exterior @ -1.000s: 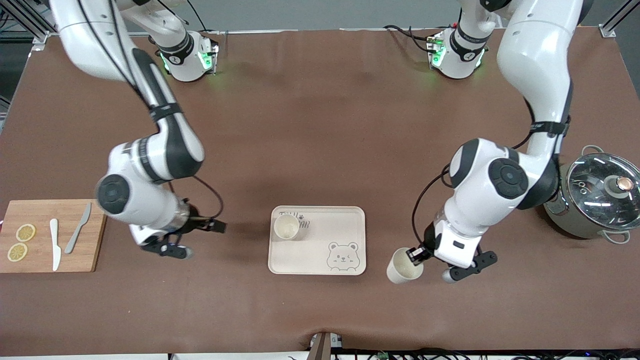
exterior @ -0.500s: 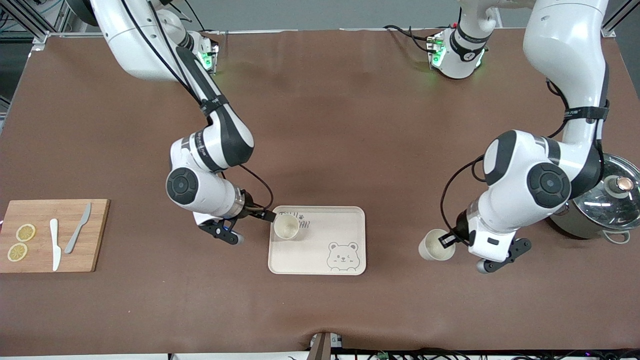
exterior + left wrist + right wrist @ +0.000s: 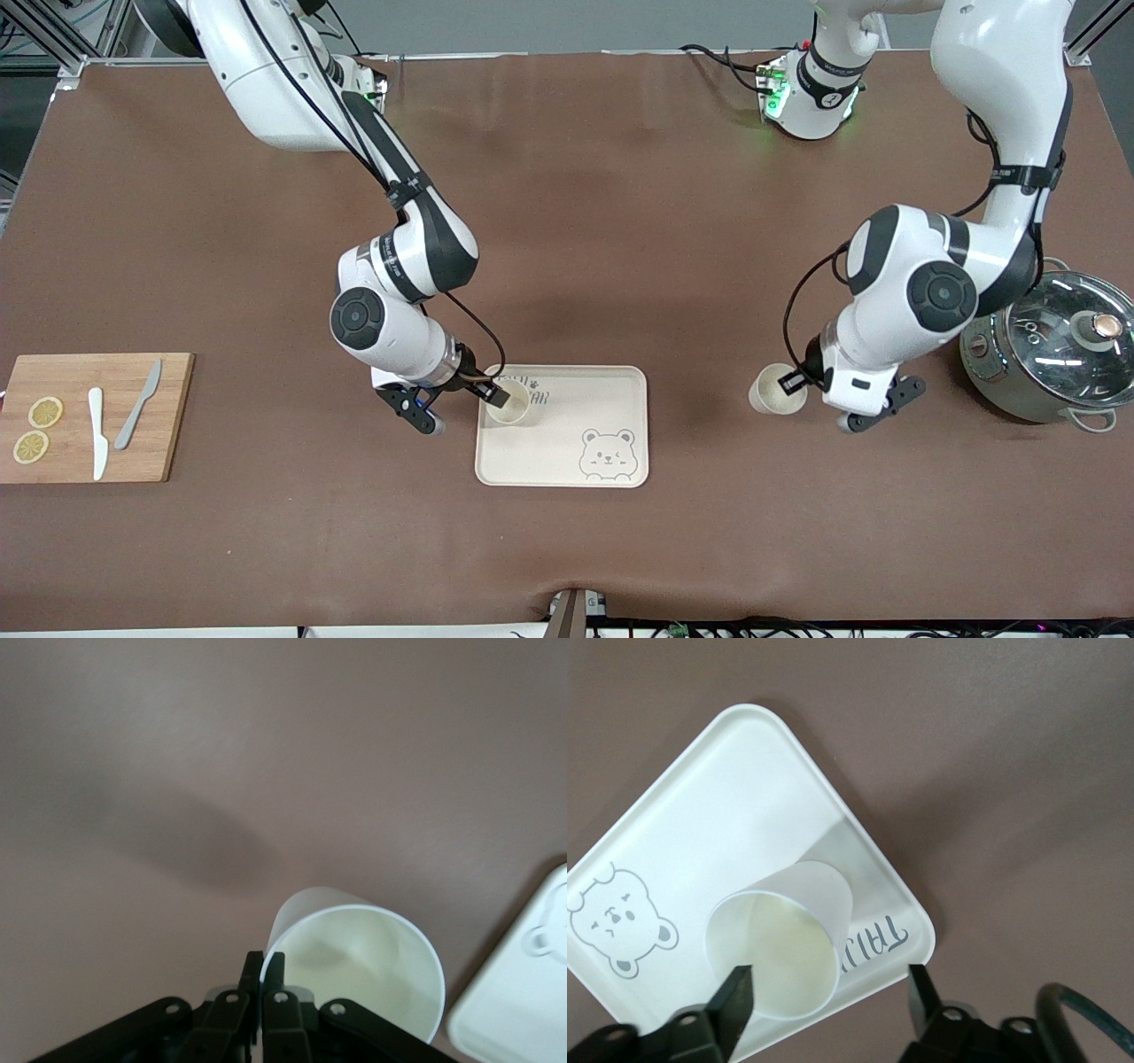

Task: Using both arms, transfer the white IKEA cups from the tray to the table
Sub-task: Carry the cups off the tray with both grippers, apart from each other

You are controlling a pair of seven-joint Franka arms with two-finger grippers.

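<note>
Your right gripper (image 3: 490, 392) is down at the tray (image 3: 611, 385), fingers spread wide with one fingertip (image 3: 735, 997) over the mouth of the first cup (image 3: 509, 404) and the other outside it, and not closed on it. That cup stands upright in the tray's corner at about ten o'clock from the printed bear (image 3: 608, 454). Over at three o'clock from the tray, your left gripper (image 3: 791, 382) has its fingers pinched tight on the rim of the second cup (image 3: 773, 390), which is over bare table (image 3: 567, 221) near the pot (image 3: 1054, 346).
</note>
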